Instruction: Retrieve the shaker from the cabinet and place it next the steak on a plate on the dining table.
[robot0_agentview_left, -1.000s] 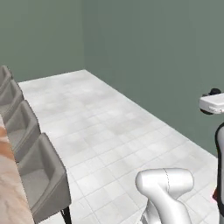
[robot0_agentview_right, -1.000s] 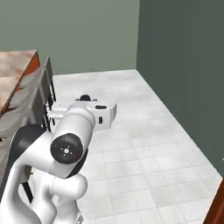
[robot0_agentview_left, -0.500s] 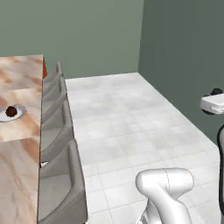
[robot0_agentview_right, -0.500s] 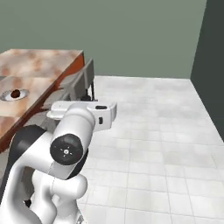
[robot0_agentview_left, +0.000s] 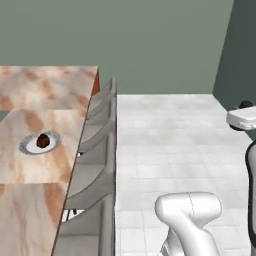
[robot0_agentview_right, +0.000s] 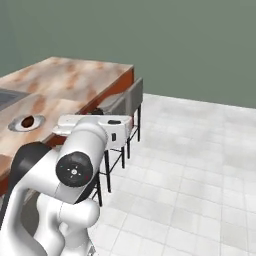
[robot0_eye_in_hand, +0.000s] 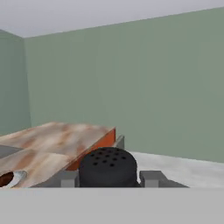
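Observation:
In the hand view the shaker (robot0_eye_in_hand: 108, 168), a dark cylinder with a holed top, sits between my fingertips (robot0_eye_in_hand: 68, 178), and my gripper (robot0_eye_in_hand: 109, 179) is shut on it. The hand is level and off the dining table's near side, over the floor. On the marbled dining table (robot0_agentview_left: 35, 95) lies the plate (robot0_agentview_left: 26, 146) with the steak (robot0_agentview_left: 43, 140) on its white centre. From the right base the plate (robot0_agentview_right: 15, 125) and steak (robot0_agentview_right: 28, 120) lie left of the white hand (robot0_agentview_right: 95, 129). The plate (robot0_eye_in_hand: 17, 176) peeks in at the hand view's lower left. The cabinet is out of view.
A row of grey chairs (robot0_agentview_left: 97, 150) lines the table's near edge, between my arm and the plate; the same chairs (robot0_agentview_right: 131, 96) stand on black legs. A grey sink (robot0_agentview_right: 7, 97) is inset at the table's left. White tiled floor (robot0_agentview_left: 170, 140) spreads to the green wall.
The whole picture has swung as the base moved: the table, chairs and plate with steak have come further into view. The gripper has stayed shut on the shaker.

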